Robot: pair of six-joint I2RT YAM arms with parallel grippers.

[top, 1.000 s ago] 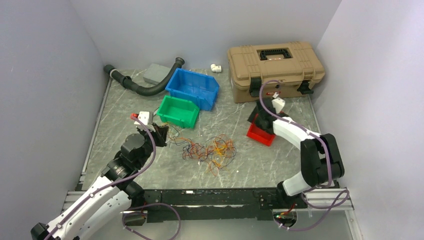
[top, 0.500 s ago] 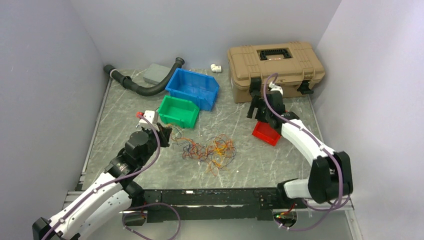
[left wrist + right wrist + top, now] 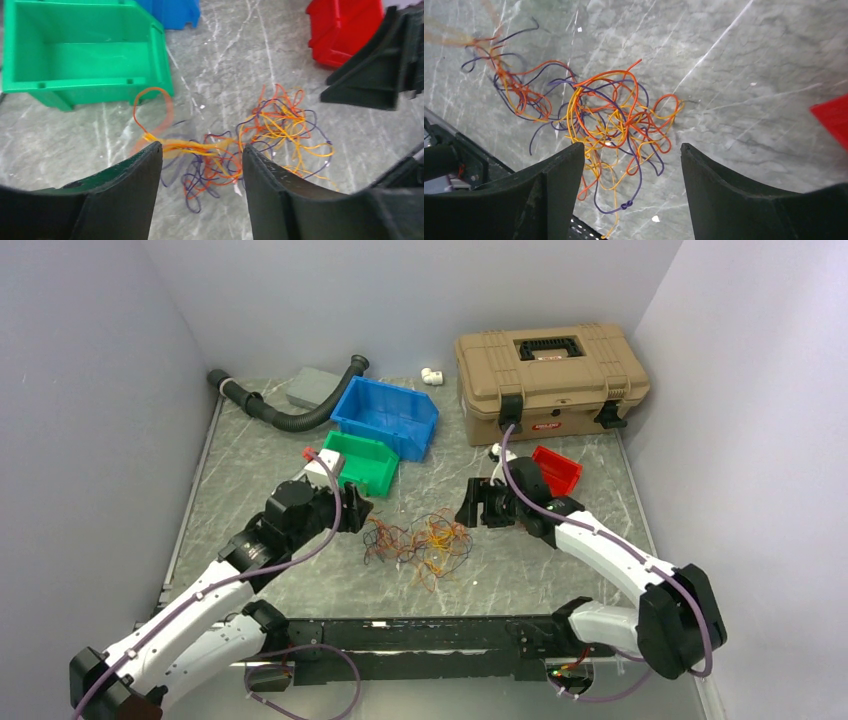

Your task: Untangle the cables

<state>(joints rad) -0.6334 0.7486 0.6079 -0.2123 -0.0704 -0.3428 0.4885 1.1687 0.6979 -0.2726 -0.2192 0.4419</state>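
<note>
Near the middle of the bench [image 3: 250,470], a little toward the near edge: the cables [image 3: 418,545], one loose tangle of orange, red, yellow and dark purple strands, looped through each other and lying mostly on the grey marbled surface, the left end in the air, dropping from the left jaws.

Flanked by both arms: left jaws at the tangle's left end, right jaws at its far right edge.

Left jaws spread, tips high over the left end. Between the tips, a bundle of orange and yellow strands crossing the gap, with one blurred orange loop just beyond the left tip. Cannot tell whether any strand touches either tip.

Right jaws spread too, pinching nothing, hanging above the denser right clump, strands showing through the gap.

Just far-left of the tangle: green bin [image 3: 360,462], open side up. Behind it, close against it: blue bin [image 3: 388,415].

Right of the tangle, beyond the right arm: red bin [image 3: 556,470], near the front of the tan case [image 3: 550,375].

Far left: black corrugated hose [image 3: 290,418], grey box [image 3: 312,387] beside it.
</note>
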